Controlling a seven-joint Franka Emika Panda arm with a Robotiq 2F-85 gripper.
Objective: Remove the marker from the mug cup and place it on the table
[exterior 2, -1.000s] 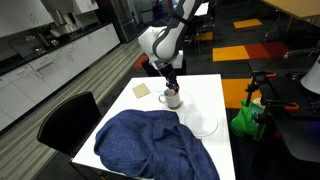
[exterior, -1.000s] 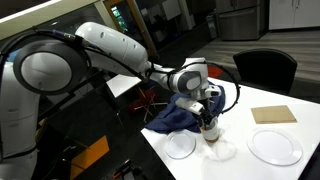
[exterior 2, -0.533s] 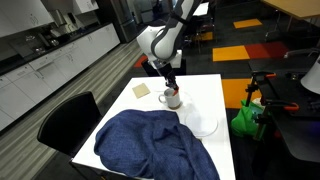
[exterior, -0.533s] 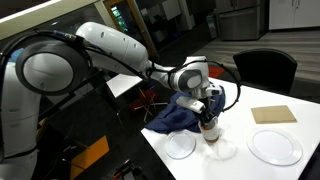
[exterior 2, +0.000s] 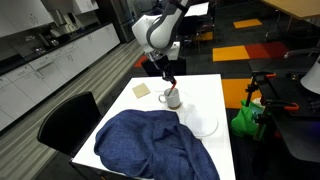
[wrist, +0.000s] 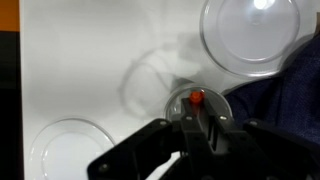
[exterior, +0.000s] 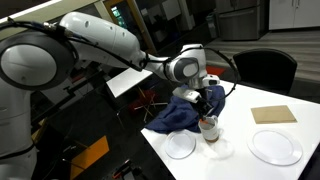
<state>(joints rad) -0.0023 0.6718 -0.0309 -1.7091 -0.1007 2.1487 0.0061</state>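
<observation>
The small white mug cup (exterior: 209, 129) stands on the white table (exterior: 240, 165) beside a blue cloth; it also shows in an exterior view (exterior 2: 172, 99). The red-orange marker (exterior 2: 170, 86) hangs upright from my gripper (exterior 2: 167, 76), with its lower end still at the mug's mouth. In the wrist view the marker's red end (wrist: 196, 97) shows over the mug's dark inside (wrist: 212, 100), between my fingers (wrist: 200, 125). The gripper (exterior: 208, 102) is shut on the marker, straight above the mug.
A crumpled blue cloth (exterior 2: 150, 145) covers the near part of the table (exterior 2: 205, 85). Clear round plates (exterior: 180, 146) (exterior: 274, 147) lie near the mug, also in the wrist view (wrist: 250, 30) (wrist: 65, 150). A tan square (exterior: 273, 114) lies farther off. A dark chair (exterior 2: 65, 120) stands beside the table.
The arm has risen, and the gripper has lifted upward from the mug with the marker in it. The mug has stayed in place.
</observation>
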